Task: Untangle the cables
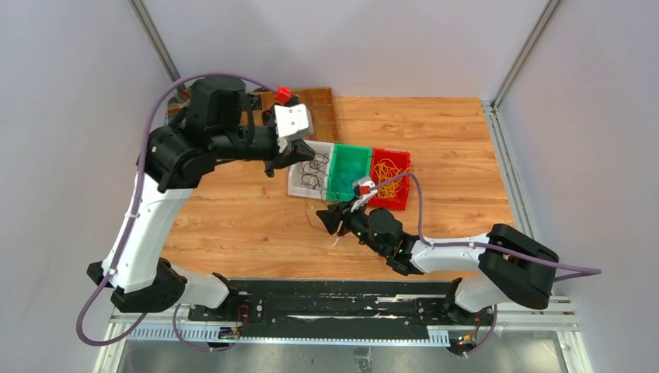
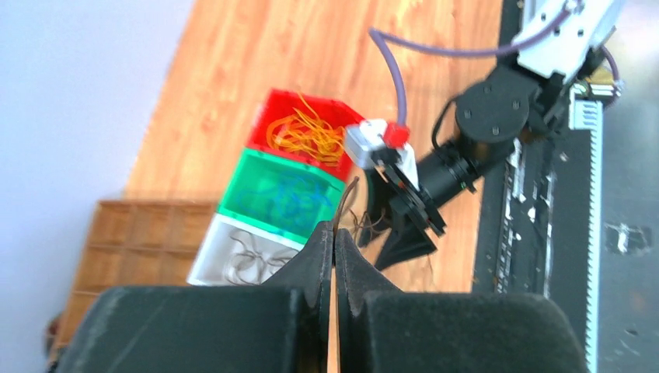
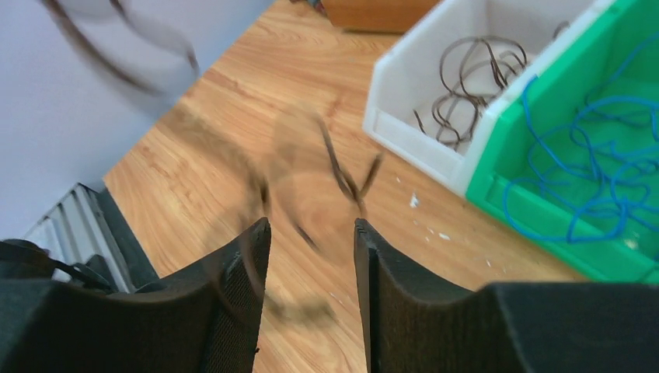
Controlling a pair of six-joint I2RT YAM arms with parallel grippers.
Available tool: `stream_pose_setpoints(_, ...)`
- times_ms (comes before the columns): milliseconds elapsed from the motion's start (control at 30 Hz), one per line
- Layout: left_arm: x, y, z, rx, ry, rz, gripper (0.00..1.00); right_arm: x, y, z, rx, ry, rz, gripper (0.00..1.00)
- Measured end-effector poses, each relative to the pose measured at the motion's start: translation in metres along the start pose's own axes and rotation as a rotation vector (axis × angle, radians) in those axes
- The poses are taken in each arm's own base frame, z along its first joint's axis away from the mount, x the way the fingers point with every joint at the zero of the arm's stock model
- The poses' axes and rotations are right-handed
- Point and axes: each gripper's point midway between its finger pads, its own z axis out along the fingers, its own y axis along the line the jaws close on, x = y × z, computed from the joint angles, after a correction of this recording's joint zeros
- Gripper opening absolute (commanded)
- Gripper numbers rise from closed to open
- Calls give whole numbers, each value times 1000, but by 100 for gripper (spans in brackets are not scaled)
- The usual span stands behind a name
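Left end effector (image 2: 334, 233) clenched on dark cable (image 2: 347, 200); right end effector (image 3: 309, 233) parted; three bins (image 1: 351, 147).

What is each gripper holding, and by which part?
The left gripper is shut on a thin dark cable, pinched between its fingertips; which part is unclear. The right gripper is open, blurred strands at its jaws.
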Motion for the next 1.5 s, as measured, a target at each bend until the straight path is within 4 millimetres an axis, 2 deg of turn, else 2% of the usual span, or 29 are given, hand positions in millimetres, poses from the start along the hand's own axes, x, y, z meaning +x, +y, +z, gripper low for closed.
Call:
stream_pose_setpoints(233, -50, 10, -36, -113, -120, 98, 0, 35, -22, -5, 69, 75, 10, 45)
stream_pose_setpoints(400, -63, 14, -49, -164, -148, 125, 0, 41, -28, -7, 97, 81, 22, 49)
stream_pose_setpoints(500, -65, 17, -53, -184, -147, 137, 0, 42, -32, -11, 110, 81, 20, 57)
stream_pose_setpoints(567, -64, 18, -53, -193, -143, 140, 0, 35, -31, -17, 108, 71, 11, 61)
stream_pose_setpoints(600, -64, 18, -53, -193, -141, 142, 0, 27, -29, -19, 101, 60, 2, 63)
stream_pose_setpoints(700, -60, 18, -51, -189, -133, 140, 0, -19, -13, -30, 56, -29, -29, 69)
stream_pose_setpoints(733, -59, 18, -51, -188, -130, 141, 0, -55, 2, -34, 18, -99, -49, 70)
stream_pose_setpoints(767, -58, 17, -50, -186, -128, 141, 0, -59, 4, -34, 14, -108, -50, 70)
stream_pose_setpoints(933, -54, 17, -47, -179, -117, 140, 0, -128, 41, -39, -84, -214, -128, 72)
stream_pose_setpoints(1000, -54, 17, -47, -178, -116, 140, 0, -144, 54, -38, -121, -233, -159, 72)
stream_pose_setpoints(1100, -54, 17, -47, -175, -118, 140, 0, -156, 67, -32, -160, -241, -198, 69)
stream_pose_setpoints(1233, -54, 17, -47, -174, -118, 140, 0, -151, 75, -14, -181, -211, -233, 65)
stream_pose_setpoints(1500, -54, 18, -47, -179, -114, 149, 1, -93, 62, 13, -171, -67, -240, 64)
